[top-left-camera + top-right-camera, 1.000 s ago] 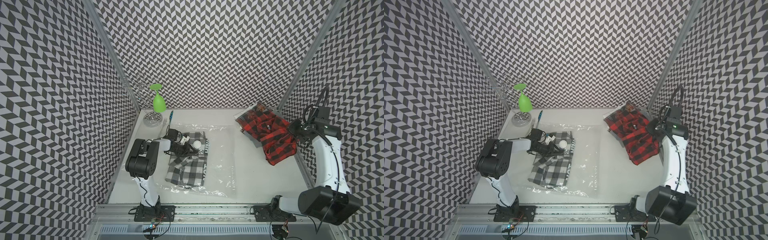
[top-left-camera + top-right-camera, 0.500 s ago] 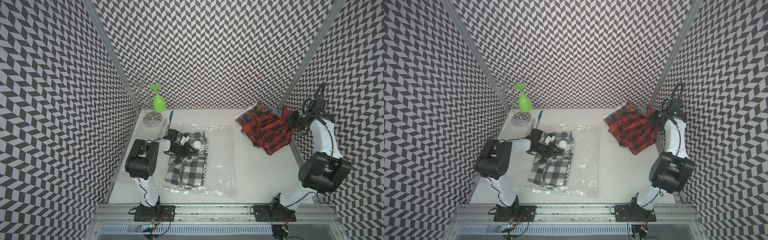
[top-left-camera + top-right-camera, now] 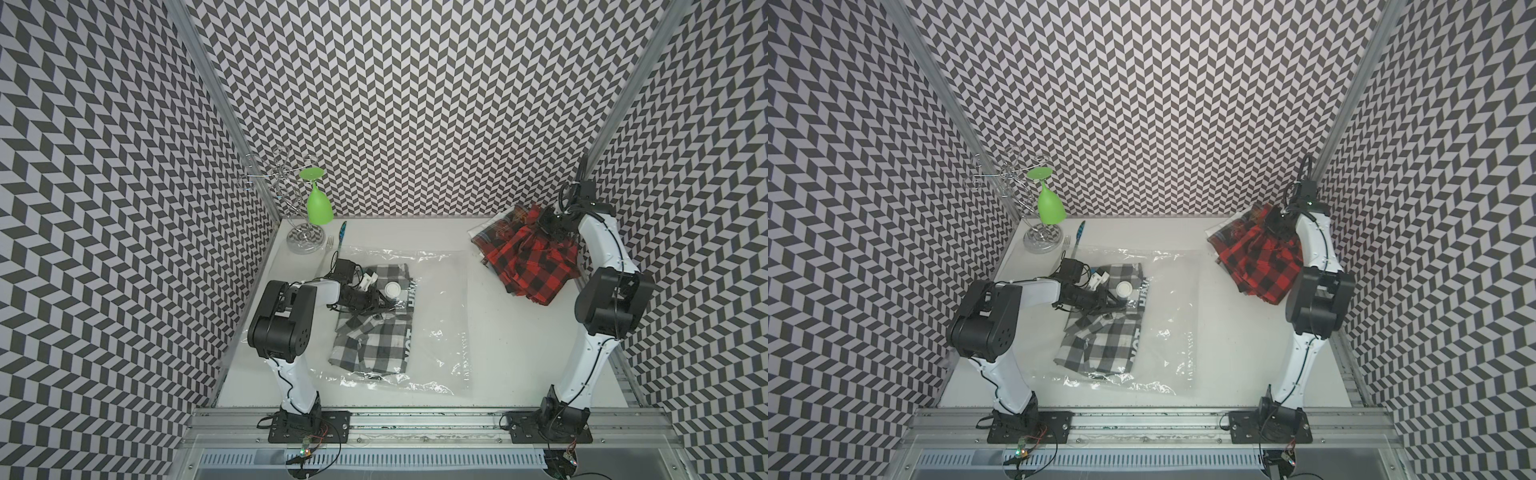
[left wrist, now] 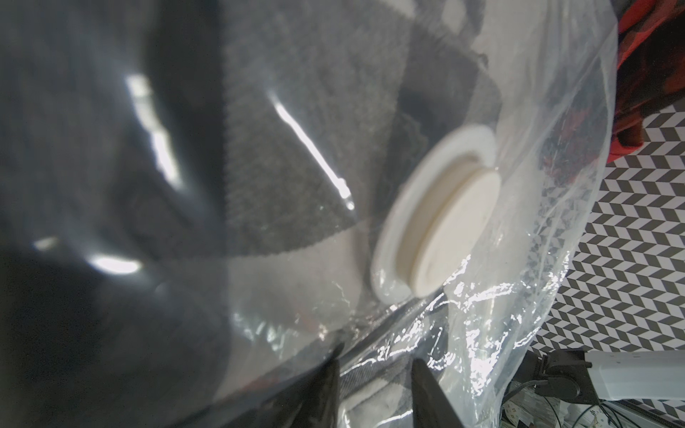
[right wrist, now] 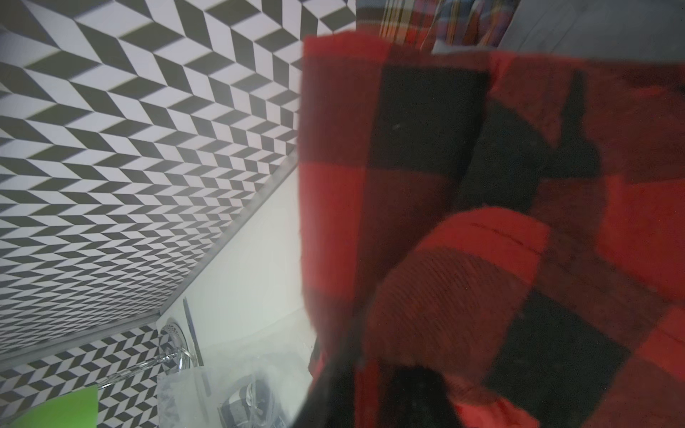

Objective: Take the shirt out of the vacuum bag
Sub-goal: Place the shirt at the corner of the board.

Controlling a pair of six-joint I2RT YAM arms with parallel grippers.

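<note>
At the far right, the red shirt should be dropped clear; the right gripper is part open, though whether it is moving cannot be told; the left gripper stands part open at the vacuum bag.

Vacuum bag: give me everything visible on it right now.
The vacuum bag is a large, roughly square sack of clear, crinkly, glossy film, lying flat on the white table, nearer the left arm. A round white valve cap sits on its upper face. A grey-and-white checked shirt lies folded inside, filling the half by that arm. The left tool stands part open at the film beside the valve. Which edge is open cannot be told.
</note>
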